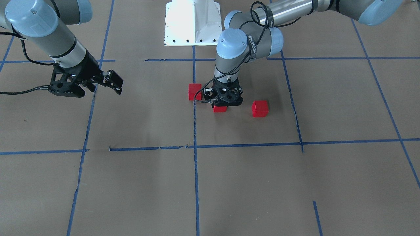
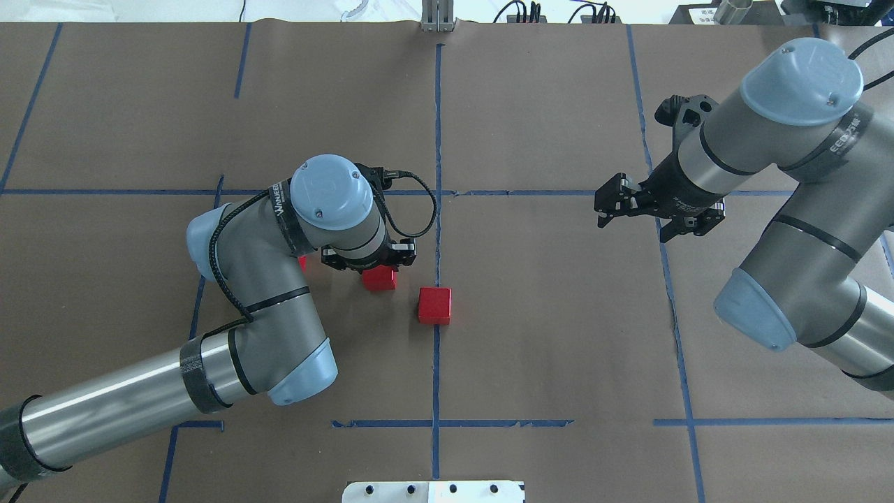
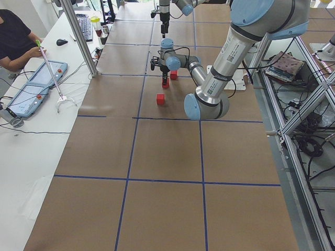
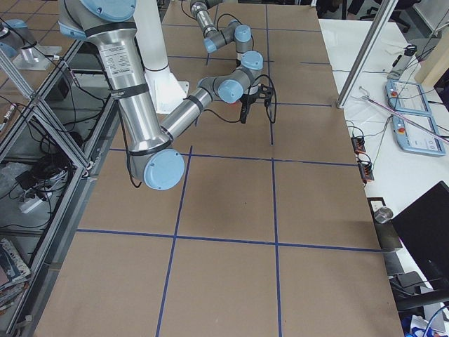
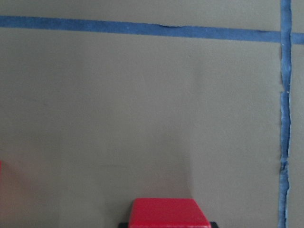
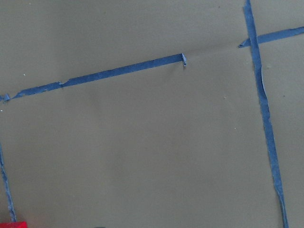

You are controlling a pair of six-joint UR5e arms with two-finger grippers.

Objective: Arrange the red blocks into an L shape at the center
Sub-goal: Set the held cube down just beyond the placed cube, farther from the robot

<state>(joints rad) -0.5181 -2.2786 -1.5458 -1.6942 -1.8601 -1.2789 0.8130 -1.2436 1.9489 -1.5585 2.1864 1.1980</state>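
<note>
presently the left pincer (image 1: 225, 102) points down at the tabletop (image 1: 249, 183) right over one red block (image 1: 220, 109), grip impossible to tell, a second red block (image 1: 195, 91) and third red block (image 1: 260, 108) flanking it, while the right pincer (image 1: 101, 83) hangs open well away.

Matt brown paper over the table (image 1: 131, 183), smooth plain-faced red blocks (image 1: 260, 108), glossy white robot base (image 1: 193, 23).

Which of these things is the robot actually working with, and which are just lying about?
In the job: red blocks; left tool, down over the middle one.
Just there: white base; blue tape lines; right tool, open, off to one side.
</note>
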